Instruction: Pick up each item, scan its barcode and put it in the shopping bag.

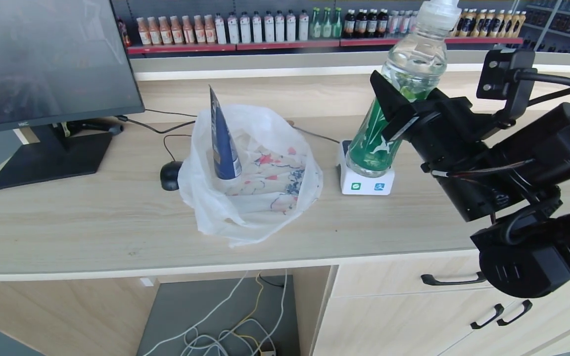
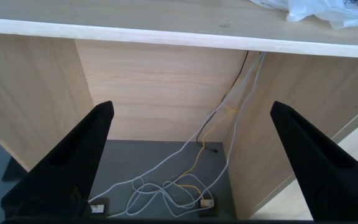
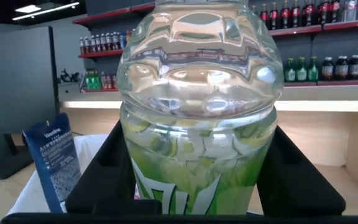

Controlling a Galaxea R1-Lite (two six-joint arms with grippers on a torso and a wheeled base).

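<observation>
While right hand point(image 1: 399, 116) clamps bottle point(image 1: 416, 64) over scanner point(image 1: 364, 185) | bag point(image 1: 265, 198) just beside | left hand point(image 2: 191, 109) gapes empty

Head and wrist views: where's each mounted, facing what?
Head: high, looking down at counter, shopping bag, scanner; right arm, right hand gripping bottle show.
Left wrist: in front of counter edge, facing cables underneath; open left hand at its sides.
Right wrist: behind the bottle, facing shelves.
Shared: bottle and blue pouch, head and right wrist.
</observation>
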